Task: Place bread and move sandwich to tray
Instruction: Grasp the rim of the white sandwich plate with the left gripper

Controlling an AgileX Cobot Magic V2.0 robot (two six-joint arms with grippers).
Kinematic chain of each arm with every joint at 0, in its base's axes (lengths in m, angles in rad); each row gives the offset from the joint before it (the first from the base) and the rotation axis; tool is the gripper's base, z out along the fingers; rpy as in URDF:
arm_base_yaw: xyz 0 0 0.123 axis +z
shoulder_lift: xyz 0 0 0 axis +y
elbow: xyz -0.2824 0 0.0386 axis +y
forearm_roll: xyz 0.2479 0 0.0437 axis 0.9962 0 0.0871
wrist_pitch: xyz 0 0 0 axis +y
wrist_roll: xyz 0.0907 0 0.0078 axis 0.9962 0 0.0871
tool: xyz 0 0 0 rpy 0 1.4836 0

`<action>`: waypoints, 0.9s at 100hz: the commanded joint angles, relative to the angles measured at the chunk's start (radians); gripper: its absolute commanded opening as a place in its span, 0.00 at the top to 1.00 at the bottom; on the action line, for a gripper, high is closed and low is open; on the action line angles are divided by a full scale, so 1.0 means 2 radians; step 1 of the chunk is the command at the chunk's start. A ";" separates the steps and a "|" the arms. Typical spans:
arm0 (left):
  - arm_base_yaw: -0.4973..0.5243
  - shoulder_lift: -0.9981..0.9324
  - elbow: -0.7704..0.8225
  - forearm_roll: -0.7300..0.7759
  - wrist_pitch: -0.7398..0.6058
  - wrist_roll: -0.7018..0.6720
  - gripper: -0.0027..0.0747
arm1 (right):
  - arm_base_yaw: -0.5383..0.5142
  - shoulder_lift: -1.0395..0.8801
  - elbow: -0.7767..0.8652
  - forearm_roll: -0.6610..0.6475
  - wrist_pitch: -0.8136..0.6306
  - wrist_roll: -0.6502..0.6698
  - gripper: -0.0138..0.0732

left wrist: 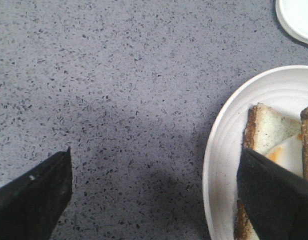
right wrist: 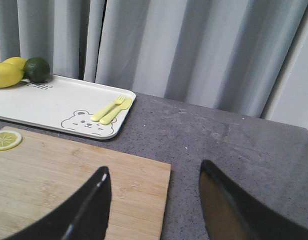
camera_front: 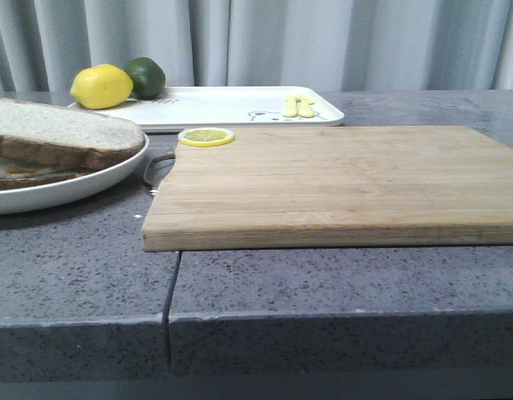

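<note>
Front view: bread (camera_front: pixel 60 129) flat on plate (camera_front: pixel 89 179), long axis left-right; pincers wide.

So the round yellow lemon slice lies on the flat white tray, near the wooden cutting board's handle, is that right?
Not quite. The round yellow lemon slice lies on the wooden cutting board itself, at its corner near the handle, not on the flat white tray behind it. The front view shows this, and the right wrist view agrees.
</note>
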 commanded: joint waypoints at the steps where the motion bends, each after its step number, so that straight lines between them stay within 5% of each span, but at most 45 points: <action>1: 0.001 -0.008 -0.015 -0.011 -0.029 0.003 0.17 | -0.004 0.003 -0.013 -0.006 -0.039 0.002 0.37; 90: -0.020 0.051 -0.015 -0.011 -0.044 0.006 0.17 | -0.004 0.003 -0.013 -0.006 -0.039 0.002 0.37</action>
